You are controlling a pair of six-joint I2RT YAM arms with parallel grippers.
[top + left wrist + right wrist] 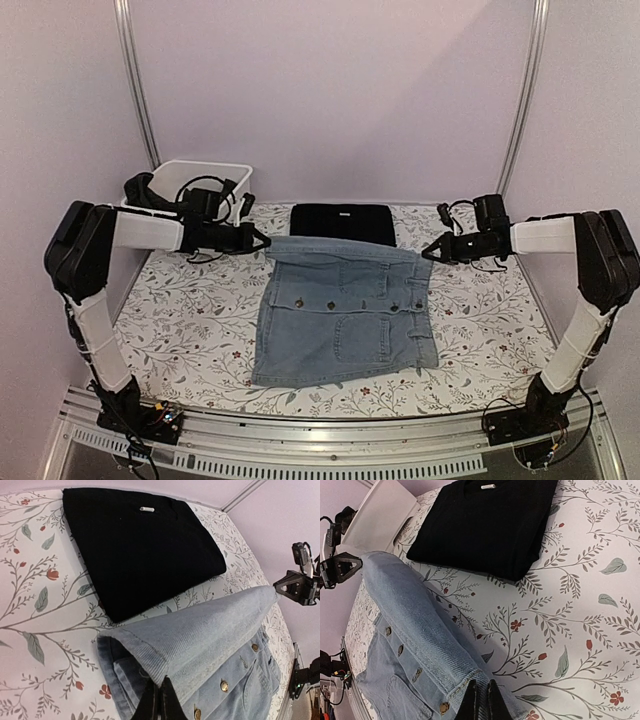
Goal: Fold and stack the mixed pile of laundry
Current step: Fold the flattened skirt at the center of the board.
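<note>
At mid-table, far edge of denim garment (340, 320) is held up taut, corners pinched by clamped left gripper (264, 240) and right gripper (428, 251), presumably for folding forward.

Light blue denim garment (345, 315) with brass buttons, black folded cloth (342, 222), floral-print tablecloth (190, 320), white bin (200, 178)

I see a white plastic bin (205, 163) at upper left, on a floral-printed table (190, 310) across the middle.
</note>
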